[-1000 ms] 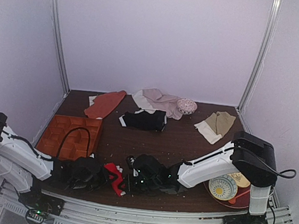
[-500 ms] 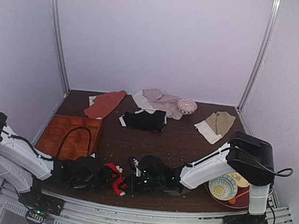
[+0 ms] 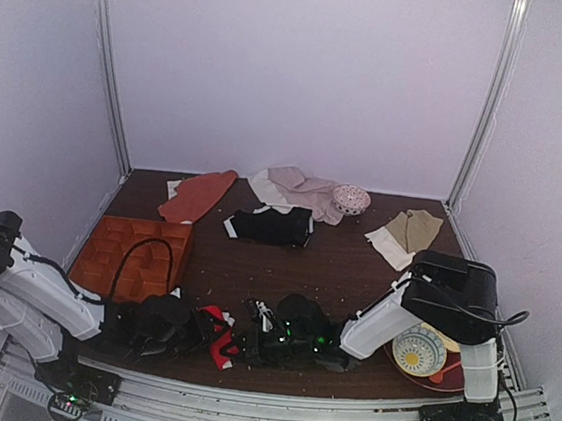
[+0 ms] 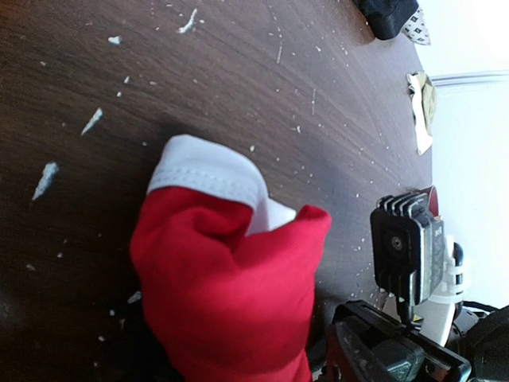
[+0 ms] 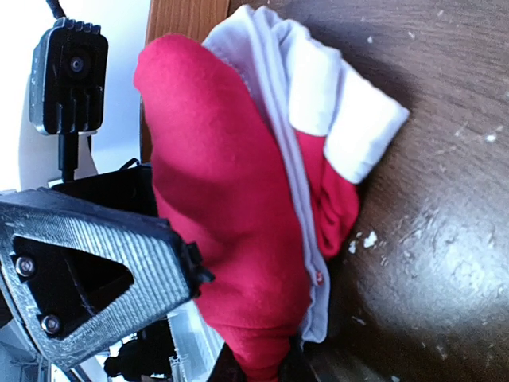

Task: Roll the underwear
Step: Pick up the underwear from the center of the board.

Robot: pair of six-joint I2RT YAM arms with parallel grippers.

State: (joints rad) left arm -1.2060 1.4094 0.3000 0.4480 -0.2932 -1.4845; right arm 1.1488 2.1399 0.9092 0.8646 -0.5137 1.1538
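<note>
Up front, the right pincer (image 3: 238, 347) clenches bunched red, white-banded underwear (image 4: 227, 294); left pincer (image 3: 200, 331): cannot tell.

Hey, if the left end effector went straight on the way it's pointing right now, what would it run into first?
The red underwear, bunched on the table directly ahead of it. The right end effector sits just beyond, though how far beyond is hard to judge.

Underwear (image 4: 231, 294): bright red, white band. Table (image 3: 335, 267): dk brown, white flecks. Tray (image 3: 107, 243): orange. Briefs (image 3: 271, 226): blk w/ white edge. Bowl (image 3: 351, 199): white, red dots. Garment (image 3: 411, 232): tan. Cloth (image 3: 198, 195): rust-red. Wall (image 3: 306, 72): pale lilac.
</note>
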